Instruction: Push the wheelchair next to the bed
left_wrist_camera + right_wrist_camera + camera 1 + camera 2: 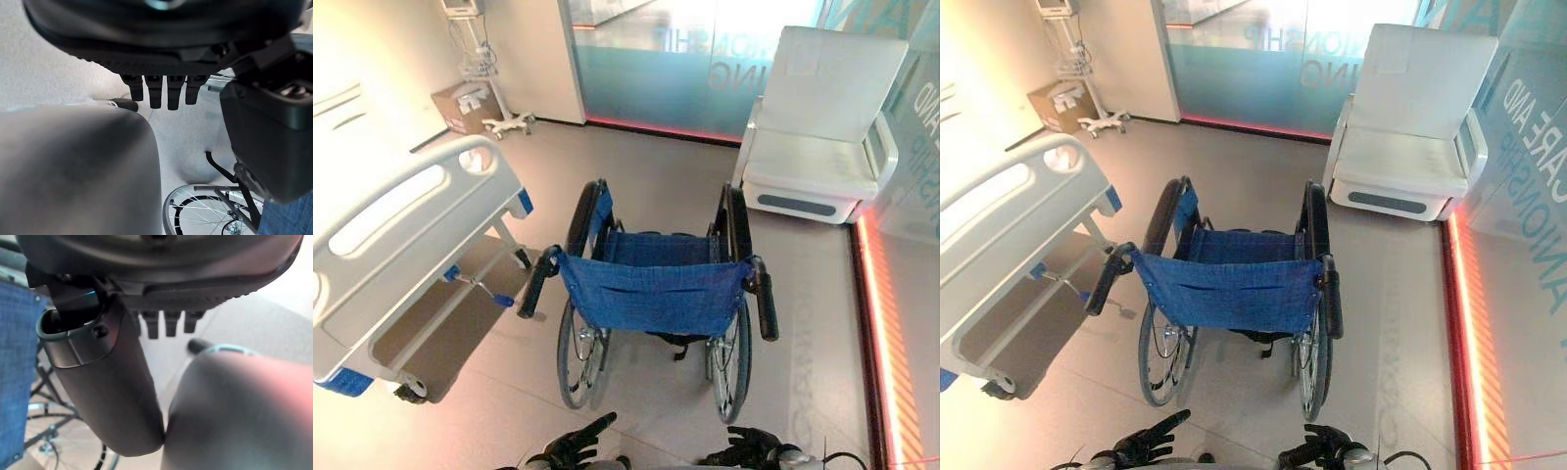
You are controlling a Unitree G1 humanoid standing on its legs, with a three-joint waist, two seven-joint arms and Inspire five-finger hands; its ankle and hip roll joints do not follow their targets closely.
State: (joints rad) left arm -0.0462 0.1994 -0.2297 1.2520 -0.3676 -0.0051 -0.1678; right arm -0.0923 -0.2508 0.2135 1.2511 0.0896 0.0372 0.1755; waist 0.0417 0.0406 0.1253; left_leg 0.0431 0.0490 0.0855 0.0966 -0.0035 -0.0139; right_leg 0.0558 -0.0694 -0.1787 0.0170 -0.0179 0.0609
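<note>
While the wheelchair (656, 294) stood mid-floor, just right of the bed (406, 245), I held the left hand (576, 446) and right hand (749, 450) low and near, fingers loosely extended, grasping nothing. I judged the approach step current; next, each hand needed a push handle (765, 305).

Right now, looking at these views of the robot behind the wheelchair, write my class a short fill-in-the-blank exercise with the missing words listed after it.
1. The wheelchair has a seat and backrest of ____ cloth.
2. The bed stands on the robot's ____ side of the wheelchair.
3. The white armchair stands on the floor by a ____ wall.
4. The left hand and right hand are low behind the wheelchair, and ____ of them touches a push handle.

Missing words: blue; left; glass; neither
</note>
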